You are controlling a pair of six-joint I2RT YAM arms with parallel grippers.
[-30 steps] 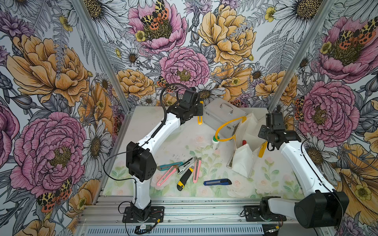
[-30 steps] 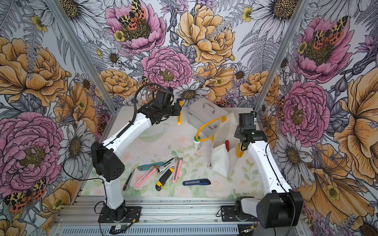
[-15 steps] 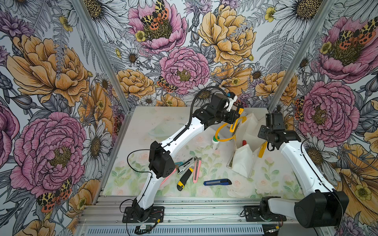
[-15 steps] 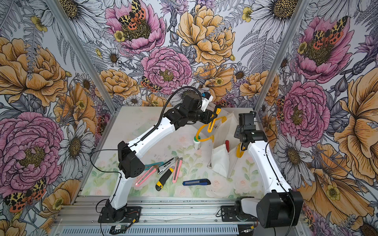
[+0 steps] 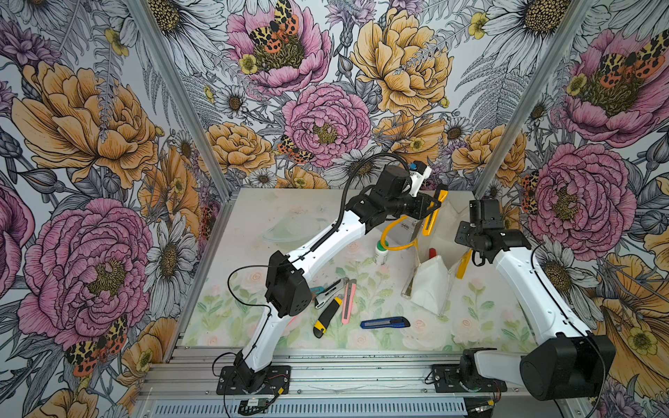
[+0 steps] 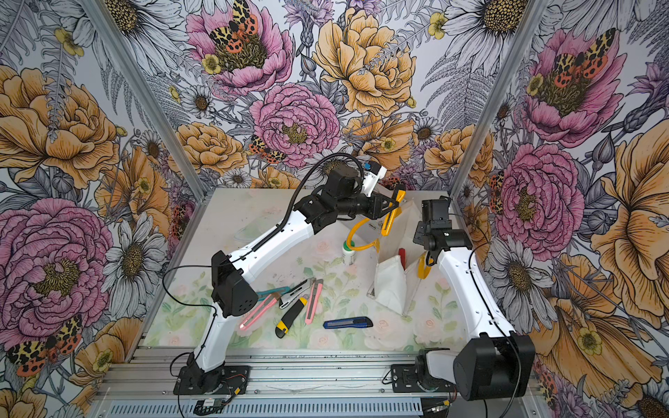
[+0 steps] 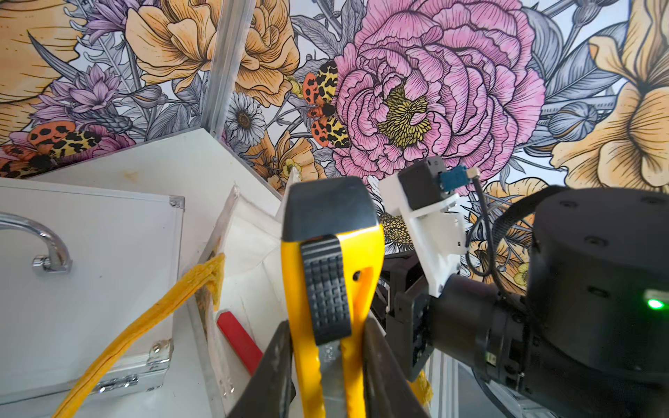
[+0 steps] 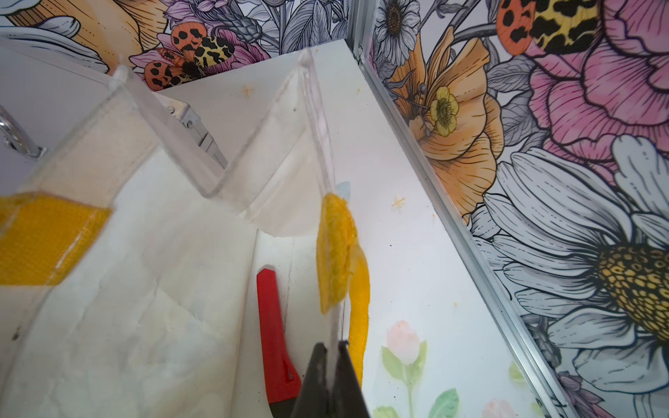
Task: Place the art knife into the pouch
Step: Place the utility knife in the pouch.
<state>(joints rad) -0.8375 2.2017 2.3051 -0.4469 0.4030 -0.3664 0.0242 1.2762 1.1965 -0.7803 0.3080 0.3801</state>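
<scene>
My left gripper (image 5: pixel 430 211) is shut on the art knife (image 5: pixel 433 213), a yellow one with a black end, and holds it in the air over the open top of the pouch (image 5: pixel 430 282). In the left wrist view the art knife (image 7: pixel 333 275) sits clamped between both fingers (image 7: pixel 278 362). The pouch (image 6: pixel 391 286) is white fabric with yellow loop handles (image 5: pixel 396 235). My right gripper (image 8: pixel 329 347) is shut on the pouch's thin side wall, next to a yellow handle (image 8: pixel 358 307). A red knife (image 8: pixel 277 336) lies inside the pouch.
A silver case (image 7: pixel 90 253) stands just behind the pouch. A small green-capped bottle (image 5: pixel 380 249) stands beside it. Several knives lie on the near table: pink (image 5: pixel 348 300), yellow-black (image 5: pixel 327 313), blue (image 5: pixel 385 322). The right wall rail (image 8: pixel 452 217) runs close by.
My left arm has swung from the back of the table rightward with the yellow knife, ending over the pouch's mouth. The right arm and the pouch have stayed put.
</scene>
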